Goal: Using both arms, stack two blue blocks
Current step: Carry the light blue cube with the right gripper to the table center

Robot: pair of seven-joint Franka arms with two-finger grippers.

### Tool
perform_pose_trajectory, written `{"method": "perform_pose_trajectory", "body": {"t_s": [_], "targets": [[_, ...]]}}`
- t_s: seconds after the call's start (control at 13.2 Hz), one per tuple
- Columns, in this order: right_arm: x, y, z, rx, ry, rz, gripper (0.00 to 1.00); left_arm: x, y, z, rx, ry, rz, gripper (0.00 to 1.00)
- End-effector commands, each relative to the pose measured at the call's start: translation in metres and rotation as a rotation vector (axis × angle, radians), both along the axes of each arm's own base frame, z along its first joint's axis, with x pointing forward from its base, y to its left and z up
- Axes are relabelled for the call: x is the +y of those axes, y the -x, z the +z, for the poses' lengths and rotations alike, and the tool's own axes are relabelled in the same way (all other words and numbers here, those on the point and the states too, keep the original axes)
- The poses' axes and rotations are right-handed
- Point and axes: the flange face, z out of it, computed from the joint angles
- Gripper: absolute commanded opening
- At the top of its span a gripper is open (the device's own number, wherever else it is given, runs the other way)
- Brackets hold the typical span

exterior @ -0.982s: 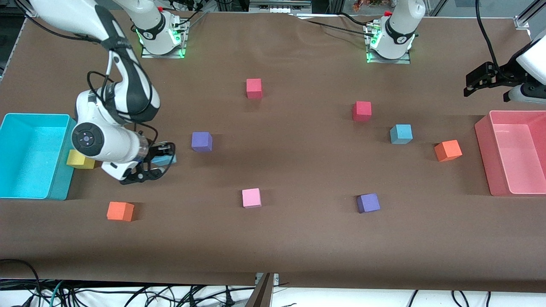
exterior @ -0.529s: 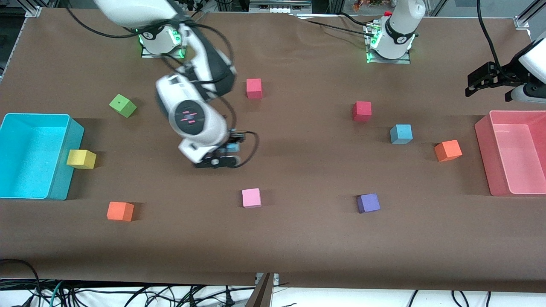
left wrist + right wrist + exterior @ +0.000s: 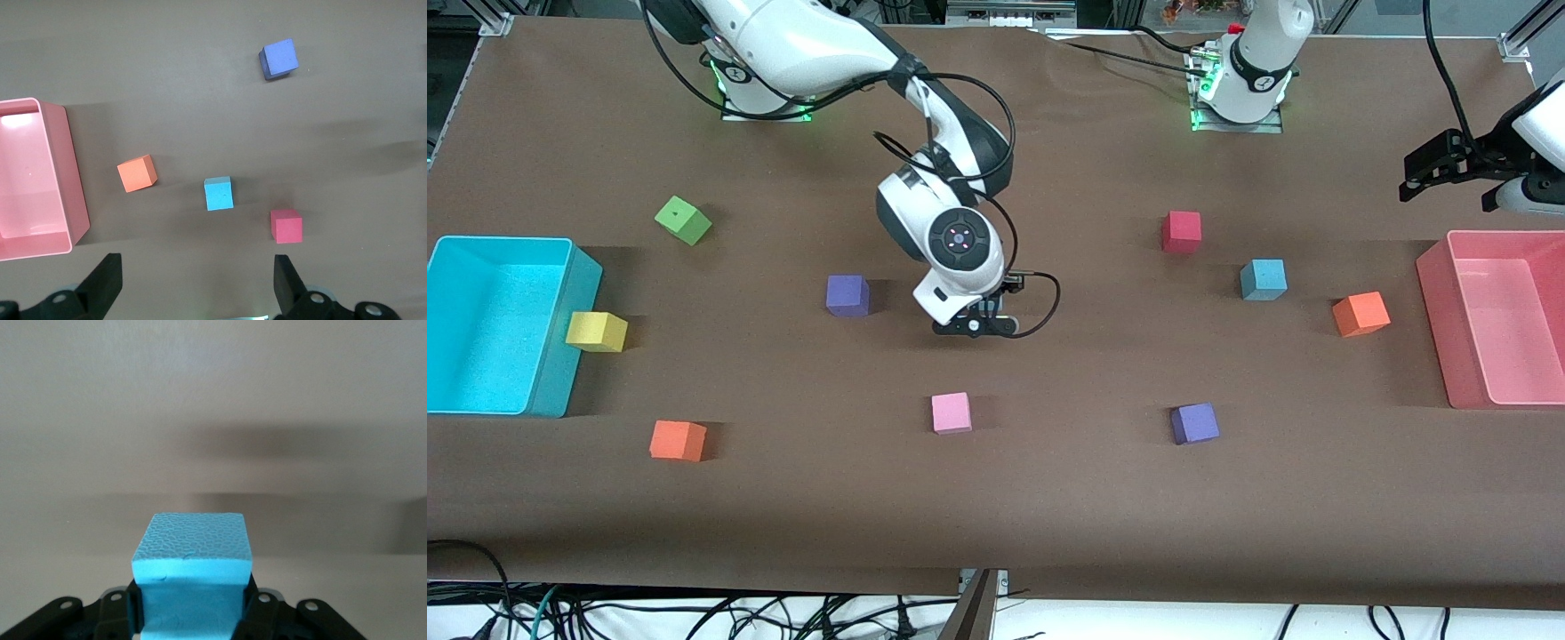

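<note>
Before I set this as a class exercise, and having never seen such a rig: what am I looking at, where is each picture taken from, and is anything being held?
Two white robot arms work at a brown table. The front view looks down from across it; the other two pictures come from cameras on each arm's wrist. The right end effector, over the table's middle, is shut on a blue block, seen close in the right wrist view. The left end effector waits open above the pink bin. The second blue block rests on the table near a red cube and an orange cube. Other coloured cubes lie scattered, and a cyan bin sits at the right arm's end.
</note>
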Motion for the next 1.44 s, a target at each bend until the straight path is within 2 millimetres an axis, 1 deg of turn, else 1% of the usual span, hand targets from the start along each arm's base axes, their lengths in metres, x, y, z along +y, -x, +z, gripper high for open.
{"method": "perform_pose_trajectory", "body": {"t_s": [0.0, 0.08, 0.3, 0.45, 0.6, 0.83, 0.98, 1.06, 1.13, 1.21, 1.36], "targets": [[0.018, 0.009, -0.016, 0.006, 0.011, -0.007, 0.00, 0.001, 0.003, 0.008, 0.001, 0.029, -0.002, 1.00], [0.019, 0.012, -0.026, 0.014, 0.020, -0.002, 0.00, 0.001, 0.003, 0.008, 0.003, 0.029, -0.002, 1.00], [0.022, 0.016, -0.041, 0.019, 0.028, -0.002, 0.00, 0.000, 0.003, 0.005, 0.013, 0.051, 0.000, 1.00], [0.022, 0.017, -0.046, 0.021, 0.032, -0.008, 0.00, 0.000, 0.003, 0.006, 0.012, 0.052, 0.000, 1.00], [0.021, 0.017, -0.060, 0.028, 0.040, -0.010, 0.00, 0.004, 0.003, 0.006, 0.012, 0.052, 0.006, 1.00], [0.021, 0.017, -0.070, 0.025, 0.037, -0.012, 0.00, 0.002, 0.002, 0.007, 0.004, 0.056, 0.000, 1.00], [0.021, 0.017, -0.073, 0.027, 0.039, -0.012, 0.00, 0.001, 0.002, 0.007, 0.004, 0.055, 0.000, 1.00], [0.021, 0.017, -0.073, 0.026, 0.040, -0.013, 0.19, 0.001, 0.001, 0.005, 0.006, 0.053, 0.000, 1.00], [0.020, 0.016, -0.073, 0.023, 0.040, -0.012, 0.98, -0.003, -0.002, 0.002, 0.012, 0.053, -0.001, 1.00], [0.019, 0.015, -0.073, 0.011, 0.049, -0.003, 1.00, -0.005, -0.003, 0.001, 0.012, 0.042, -0.001, 1.00], [0.019, 0.014, -0.071, -0.001, 0.054, 0.005, 1.00, -0.004, -0.003, 0.002, 0.011, 0.052, 0.002, 1.00]]}}
